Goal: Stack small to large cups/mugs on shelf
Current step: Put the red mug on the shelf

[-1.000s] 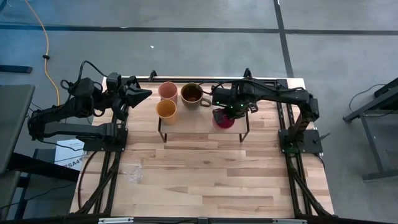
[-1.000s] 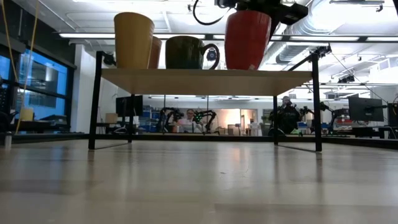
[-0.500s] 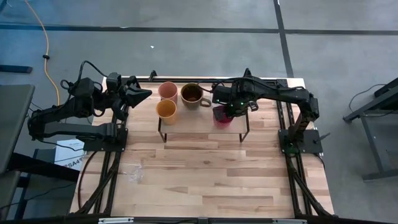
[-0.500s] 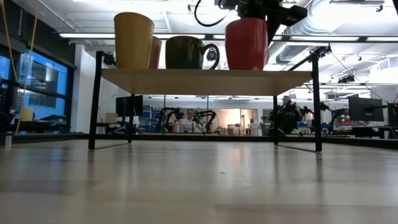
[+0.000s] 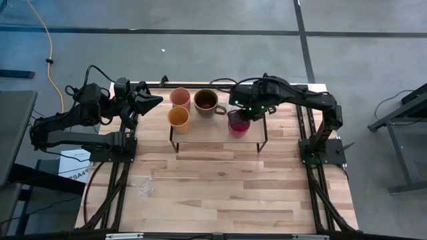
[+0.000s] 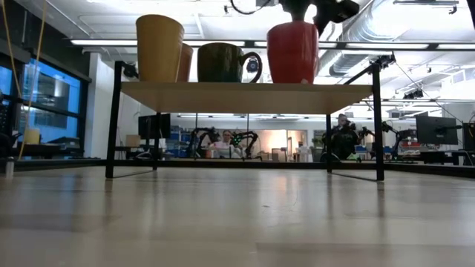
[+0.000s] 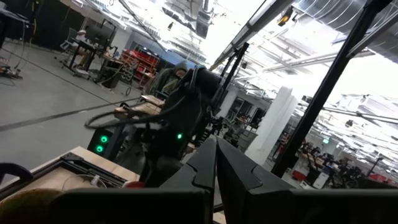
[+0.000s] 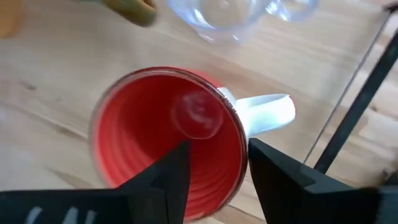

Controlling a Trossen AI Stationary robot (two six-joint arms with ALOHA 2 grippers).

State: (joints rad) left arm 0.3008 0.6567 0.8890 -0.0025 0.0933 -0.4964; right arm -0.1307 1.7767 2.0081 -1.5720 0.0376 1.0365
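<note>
On the shelf (image 6: 245, 96) stand a peach tumbler (image 5: 180, 97), a yellow-orange cup (image 5: 178, 118), a brown handled mug (image 5: 205, 101) and, at the right end, a red-pink cup (image 6: 292, 52). All are upright on their bases. My right gripper (image 8: 217, 152) hovers open just above the red-pink cup (image 8: 168, 130), whose white handle (image 8: 267, 112) shows beside the rim. In the low view its fingers still reach down to the rim. My left gripper (image 5: 159, 100) waits shut at the shelf's left end.
A clear glass mug stands on wood just beyond the red-pink cup in the right wrist view. The shelf's black frame legs (image 6: 378, 119) rise at its corners. Bare table (image 5: 220, 187) stretches from the shelf to the near edge, but for a faint clear object on the left. People show in the room behind.
My right gripper has set the red-pink cup down upright on the shelf's right end and let go of it. It has then risen and drawn back a little toward the table's far edge. The cup stays where it was put.
</note>
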